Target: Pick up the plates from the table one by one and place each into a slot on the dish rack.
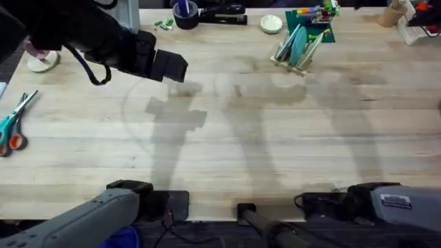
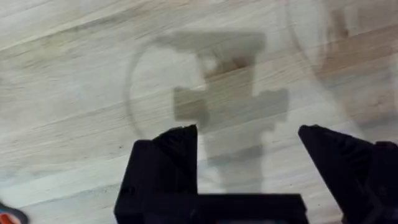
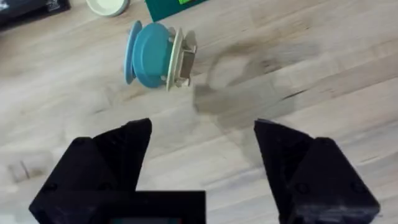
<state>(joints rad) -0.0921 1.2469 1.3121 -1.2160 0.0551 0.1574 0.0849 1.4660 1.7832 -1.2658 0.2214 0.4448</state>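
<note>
The dish rack [image 1: 296, 58] stands at the back right of the table [image 1: 275, 138]. It holds teal plates and a pale cream plate [image 3: 176, 53] on edge in its slots, which also show in the right wrist view around the dish rack [image 3: 186, 61]. My left gripper [image 1: 176, 67] hangs over the back left of the table. Its black fingers [image 2: 180, 143] are open above bare wood with nothing between them. My right gripper [image 3: 202, 130] is open and empty, at the back right, facing the rack from far off.
A small white bowl [image 1: 271, 24] and a green brick board [image 1: 317, 31] sit behind the rack. Scissors [image 1: 14, 124] lie at the left edge. A pale round object [image 1: 41, 62] is partly hidden by my left arm. A faint ring mark [image 2: 134, 93] shows on the wood.
</note>
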